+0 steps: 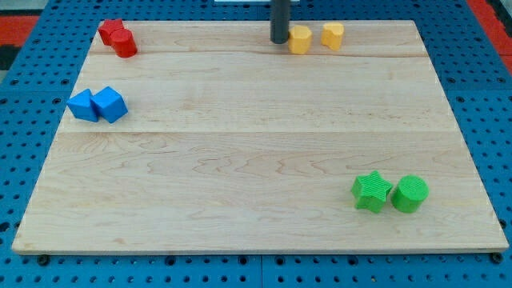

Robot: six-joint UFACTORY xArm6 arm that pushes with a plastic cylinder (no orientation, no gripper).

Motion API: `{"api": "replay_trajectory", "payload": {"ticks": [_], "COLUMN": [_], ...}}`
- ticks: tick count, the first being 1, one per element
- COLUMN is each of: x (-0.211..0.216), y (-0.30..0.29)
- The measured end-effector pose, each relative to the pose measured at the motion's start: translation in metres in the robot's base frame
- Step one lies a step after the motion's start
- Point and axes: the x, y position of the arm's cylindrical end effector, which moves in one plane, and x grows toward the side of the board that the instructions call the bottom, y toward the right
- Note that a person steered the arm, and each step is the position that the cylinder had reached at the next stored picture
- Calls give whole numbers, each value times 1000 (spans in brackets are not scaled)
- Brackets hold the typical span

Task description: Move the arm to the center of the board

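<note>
My tip rests on the wooden board near the view's top edge, just right of centre. It stands right beside a yellow block, on that block's left, and looks to be touching it. A second yellow block lies a little further to the right. The dark rod rises out of the view's top.
Two red blocks sit together at the top left. Two blue blocks sit together at the left edge. A green star and a green cylinder sit side by side at the bottom right. Blue pegboard surrounds the board.
</note>
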Motion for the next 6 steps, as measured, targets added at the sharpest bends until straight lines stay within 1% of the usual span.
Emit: {"api": "replay_trajectory", "payload": {"ticks": [1,2,4,5,6], "x": [0,0,3,3,52], "y": [21,12,-35,-45,-45]}}
